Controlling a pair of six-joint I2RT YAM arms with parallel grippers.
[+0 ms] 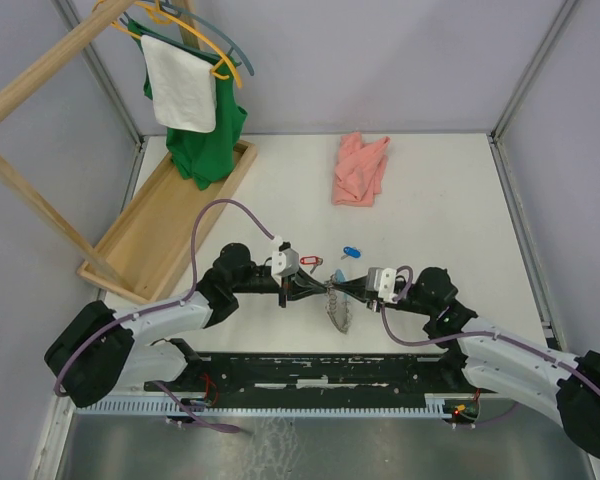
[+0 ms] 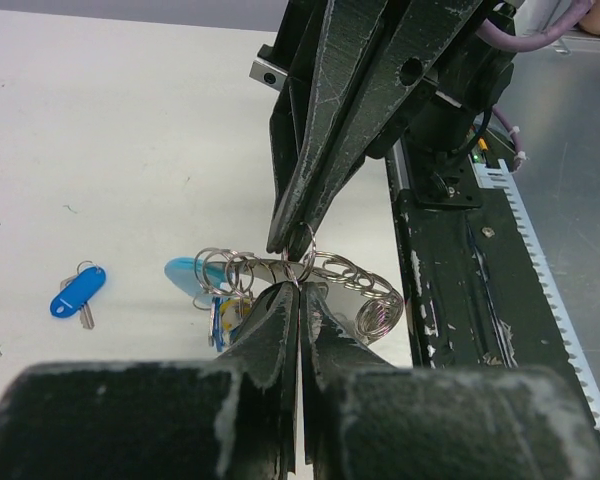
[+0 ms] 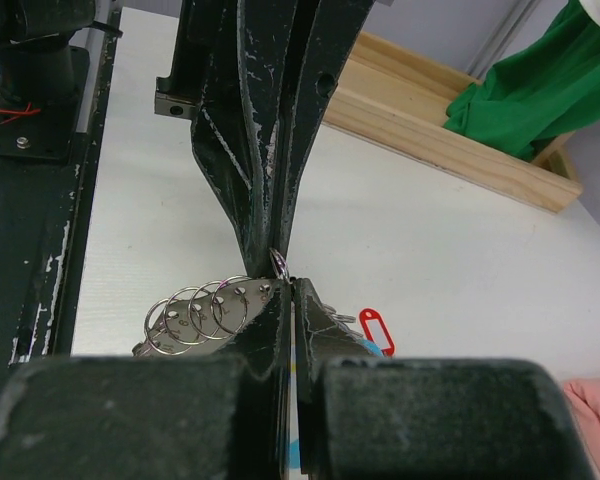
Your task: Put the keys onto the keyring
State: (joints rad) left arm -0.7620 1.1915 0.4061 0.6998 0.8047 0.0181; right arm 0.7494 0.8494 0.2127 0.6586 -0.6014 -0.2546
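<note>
1. Two grippers of mine meet tip to tip near the middle of the table (image 1: 450, 200). My left gripper (image 1: 325, 290) and my right gripper (image 1: 338, 290) are both pressed shut.
2. Each is pinched on the keyring (image 1: 338, 312), which hangs between and below the tips. From the left wrist its silvery rings (image 2: 350, 285) fan out beside my closed fingers (image 2: 280, 320).
3. Its light-blue tag (image 2: 185, 275) lies just to the side of them.
4. I cannot tell exactly which piece of the loop each jaw pair holds.
5. A blue-tagged key (image 1: 351, 252) lies loose on the table, near the grippers on the far side.
6. A red-tagged key (image 1: 310, 262) lies loose too, just beyond my left gripper.
7. A pink cloth (image 1: 360, 168) sits well apart, farther back.
</note>
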